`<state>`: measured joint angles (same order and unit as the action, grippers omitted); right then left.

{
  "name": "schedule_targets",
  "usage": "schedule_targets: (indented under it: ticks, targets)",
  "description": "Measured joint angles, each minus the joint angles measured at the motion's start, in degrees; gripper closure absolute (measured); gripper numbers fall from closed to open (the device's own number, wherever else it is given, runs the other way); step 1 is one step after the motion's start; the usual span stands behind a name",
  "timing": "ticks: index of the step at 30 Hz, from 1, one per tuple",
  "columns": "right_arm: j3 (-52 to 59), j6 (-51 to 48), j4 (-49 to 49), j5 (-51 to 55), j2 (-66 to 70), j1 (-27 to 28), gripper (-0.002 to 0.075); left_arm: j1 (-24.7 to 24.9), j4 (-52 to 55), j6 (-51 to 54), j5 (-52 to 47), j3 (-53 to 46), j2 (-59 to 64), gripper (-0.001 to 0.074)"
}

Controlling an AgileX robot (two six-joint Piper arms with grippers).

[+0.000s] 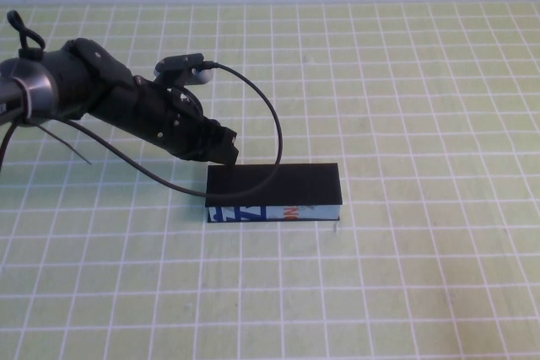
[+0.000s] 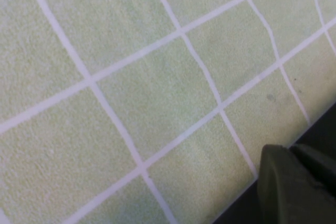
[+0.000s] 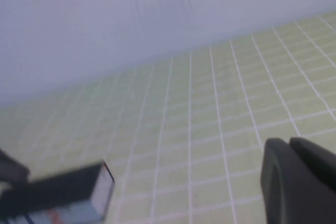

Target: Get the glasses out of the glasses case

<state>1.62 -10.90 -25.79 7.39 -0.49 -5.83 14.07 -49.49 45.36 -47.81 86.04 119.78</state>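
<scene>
The glasses case [image 1: 273, 192] lies closed in the middle of the table, black lid on top, pale blue lettered side facing me. The glasses are hidden. My left gripper [image 1: 226, 151] is shut and empty, low at the case's back left corner, touching or just off the lid edge. In the left wrist view its fingers [image 2: 294, 182] lie together over the case's dark edge [image 2: 324, 129]. My right gripper [image 3: 296, 177] is shut and empty, out of the high view; its wrist view shows the case [image 3: 58, 195] some way off.
A green cloth with a white grid [image 1: 422, 107] covers the table. The left arm's black cable [image 1: 268, 115] arches over the case's lid. A pale wall [image 3: 131, 19] stands behind the table.
</scene>
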Motion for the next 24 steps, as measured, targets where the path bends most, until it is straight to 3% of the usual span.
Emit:
schedule_targets:
  ticks: [6, 9, 14, 20, 24]
  targets:
    - [0.0, 0.0, -13.6, -9.5, 0.0, 0.0, 0.0743, 0.0, 0.1, 0.0, -0.1, 0.0, 0.1, 0.0739]
    - [-0.2, 0.0, -18.2, -8.5, 0.0, 0.0, 0.0743, 0.0, 0.2, 0.0, -0.2, 0.0, 0.1, 0.0739]
    - [-8.4, 0.0, -21.6, 5.5, 6.9, 0.0, 0.0743, 0.0, 1.1, 0.0, -0.3, 0.0, 0.1, 0.0739]
    - [-25.9, -1.7, -15.2, 28.5, 31.0, 0.0, 0.0743, 0.0, 1.7, 0.0, -0.6, 0.0, 0.1, 0.0739]
    - [-36.2, -6.5, -11.2, 36.5, 47.3, 0.0, 0.0743, 0.0, 1.8, 0.0, -0.6, 0.0, 0.1, 0.0739]
